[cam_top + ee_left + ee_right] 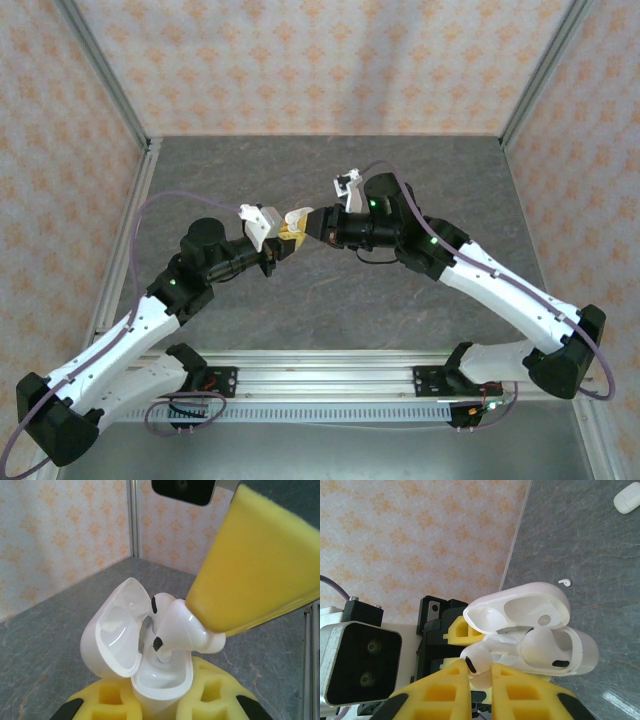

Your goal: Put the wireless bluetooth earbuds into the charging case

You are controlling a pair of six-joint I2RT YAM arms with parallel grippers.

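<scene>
Right wrist | your right claw [480, 672] clamps glossy white plastic earbud [535, 650], head toward 3 o'clock | left claw [162, 700] clamps open white case [515, 605]

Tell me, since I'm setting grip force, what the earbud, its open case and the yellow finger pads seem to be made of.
The earbud: hard white plastic, glossy, going by its sharp highlights. The case: seemingly the same glossy white plastic; its open lid mirrors light. The pads: yellow, matte, faintly fuzzy at the edge, so probably foam or soft rubber.

Grey marbled tabletop [330, 180], orange-patterned walls [320, 60], metal rail [330, 375] along near edge.
</scene>
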